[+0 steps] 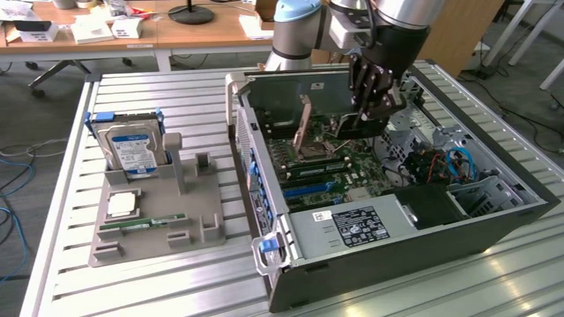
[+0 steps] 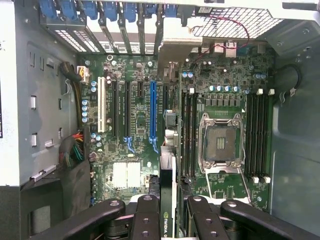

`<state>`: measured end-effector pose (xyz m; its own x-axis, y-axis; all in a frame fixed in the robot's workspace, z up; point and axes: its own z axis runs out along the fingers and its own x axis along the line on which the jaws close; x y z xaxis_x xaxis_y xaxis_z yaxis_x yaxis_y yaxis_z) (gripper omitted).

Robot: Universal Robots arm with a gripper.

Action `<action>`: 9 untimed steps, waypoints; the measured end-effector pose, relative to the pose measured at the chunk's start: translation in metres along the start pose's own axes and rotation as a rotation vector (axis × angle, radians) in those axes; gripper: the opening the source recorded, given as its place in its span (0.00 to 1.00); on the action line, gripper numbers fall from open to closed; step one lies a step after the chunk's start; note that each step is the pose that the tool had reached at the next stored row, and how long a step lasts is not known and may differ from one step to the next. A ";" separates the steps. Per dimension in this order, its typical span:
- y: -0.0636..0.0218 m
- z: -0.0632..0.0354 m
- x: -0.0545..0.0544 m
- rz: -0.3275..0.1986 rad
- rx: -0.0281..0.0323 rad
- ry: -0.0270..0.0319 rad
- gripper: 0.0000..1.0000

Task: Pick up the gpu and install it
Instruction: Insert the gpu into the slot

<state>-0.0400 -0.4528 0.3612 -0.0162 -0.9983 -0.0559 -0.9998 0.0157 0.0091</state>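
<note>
Well, my gripper (image 2: 170, 205) was clamped on the gpu (image 2: 166, 185), which hung edge-on above the motherboard (image 2: 135, 165) in the open case (image 1: 397, 271) — a light, stiff, fragile card, I judged — best pinched by its top edge, not the contacts.

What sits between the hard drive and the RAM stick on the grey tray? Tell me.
A square silver chip lies flat in the tray between the upright hard drive and the green RAM stick, seen in the exterior view.
</note>
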 end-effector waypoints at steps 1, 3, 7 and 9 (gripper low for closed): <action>0.0005 0.0001 0.000 0.000 0.0007 0.0001 0.26; 0.0006 0.0014 0.000 0.000 0.0031 -0.0002 0.26; 0.0008 0.0045 0.000 -0.001 0.0093 -0.0001 0.26; 0.0008 0.0047 0.000 -0.001 0.0104 0.0002 0.26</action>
<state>-0.0409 -0.4528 0.3565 -0.0153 -0.9983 -0.0557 -0.9999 0.0154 -0.0013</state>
